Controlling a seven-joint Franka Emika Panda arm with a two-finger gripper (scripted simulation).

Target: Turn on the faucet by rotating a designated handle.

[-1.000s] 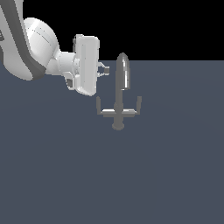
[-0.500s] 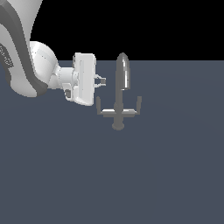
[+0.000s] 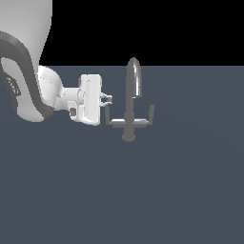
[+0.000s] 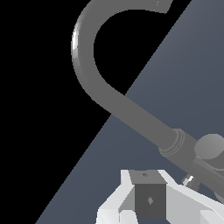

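Handle (image 3: 106, 112) beside end effector (image 3: 108, 99); wrist view shows only faucet (image 4: 131, 109) spout; grip state unclear.

The small grey metal faucet (image 3: 131, 102) with its arched spout looks smooth, a soft sheen running along the curve. The white arm's gripper (image 3: 107, 99) looks like glossy moulded plastic. The slate-blue floor (image 3: 143, 190) is flat and matt.

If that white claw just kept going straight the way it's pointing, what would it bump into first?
Most likely the handle, the faucet's short lever on the exterior view's left. The gripper points toward the exterior view's right with its fingertips at the lever's top. Depth is unclear, so it might pass beside it.
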